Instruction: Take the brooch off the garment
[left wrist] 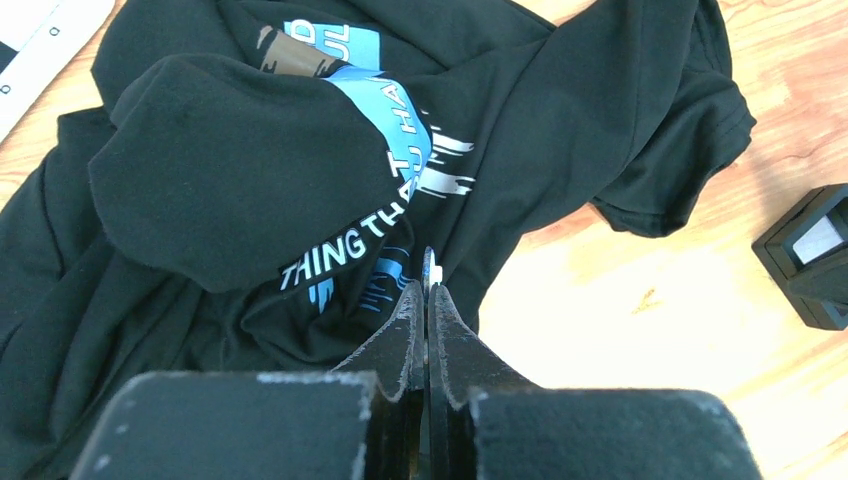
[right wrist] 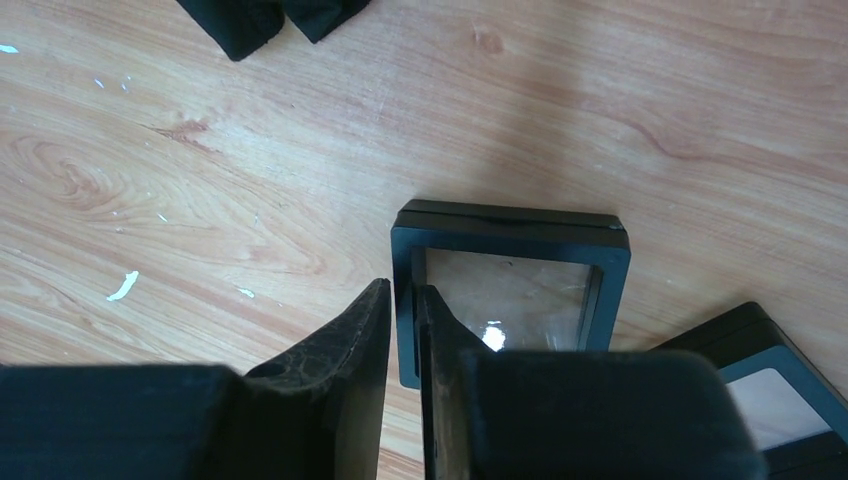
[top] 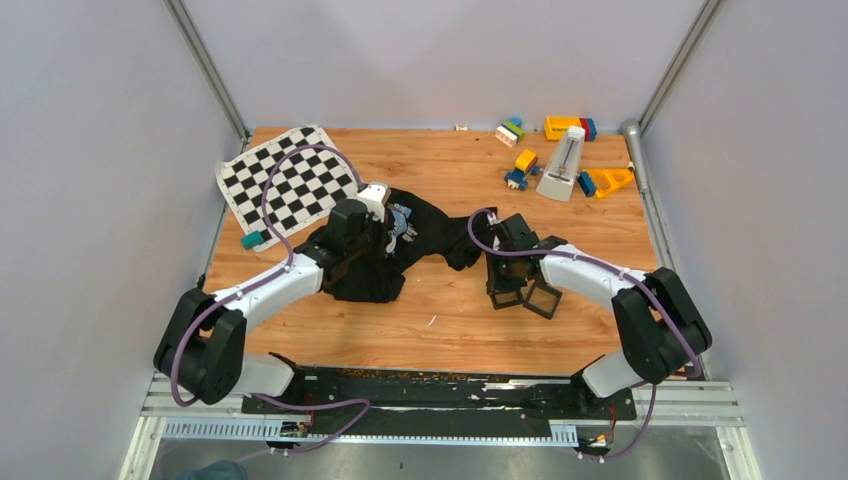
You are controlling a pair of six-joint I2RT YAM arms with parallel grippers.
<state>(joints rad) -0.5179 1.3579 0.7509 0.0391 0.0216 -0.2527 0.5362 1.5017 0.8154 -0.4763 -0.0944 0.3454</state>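
Note:
The garment (top: 430, 232) (left wrist: 250, 180), a black T-shirt with blue and white print, lies crumpled at the table's middle. My left gripper (top: 398, 236) (left wrist: 428, 288) is over its left part, jaws pressed together. A thin white sliver, the brooch (left wrist: 431, 268) seen edge-on, sticks out from between the tips, just above the cloth. My right gripper (top: 503, 283) (right wrist: 403, 295) is right of the shirt, down at a black square frame (top: 508, 296) (right wrist: 510, 222). Its jaws are closing on that frame's left wall.
A second black frame (top: 543, 298) (right wrist: 775, 365) (left wrist: 815, 250) lies right beside the first. A chequered mat (top: 285, 180) is at the back left, with a teal block (top: 252, 240) near it. Coloured toy blocks (top: 565, 128) and a metronome (top: 563, 165) stand at the back right.

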